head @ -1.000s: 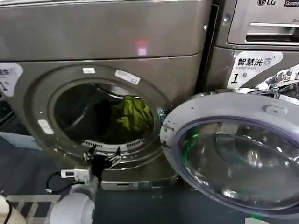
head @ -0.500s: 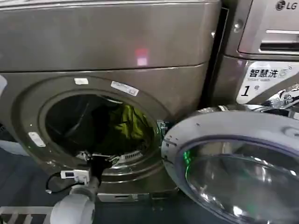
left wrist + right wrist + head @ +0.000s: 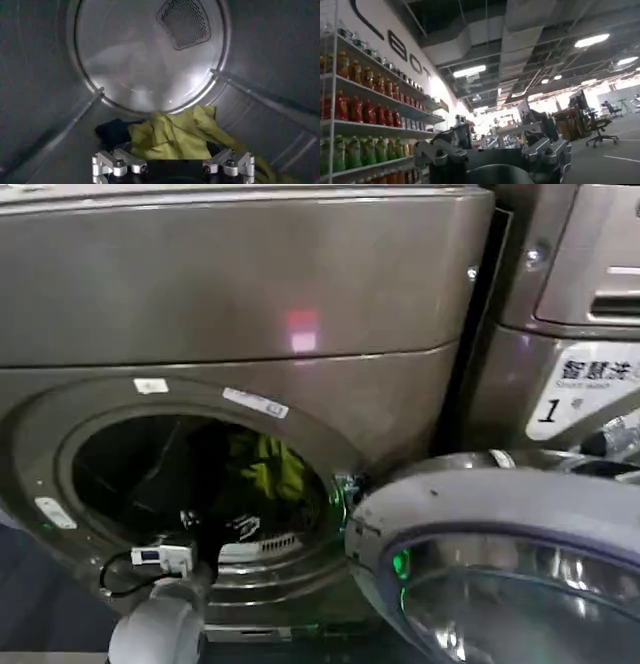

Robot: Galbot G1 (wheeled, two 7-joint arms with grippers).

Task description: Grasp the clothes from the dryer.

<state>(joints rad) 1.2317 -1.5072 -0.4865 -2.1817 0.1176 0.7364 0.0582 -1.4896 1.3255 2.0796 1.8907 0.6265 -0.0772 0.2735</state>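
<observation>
My left gripper (image 3: 172, 167), jaws spread wide and empty, is still short of the clothes (image 3: 172, 135) at lower centre; closing early would pinch only a loose fold.

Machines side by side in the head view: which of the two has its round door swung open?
The dryer on the left: its door hangs open, clothes lie in the drum, and the left gripper is at its mouth. The other machine carries a "1" label.
</observation>
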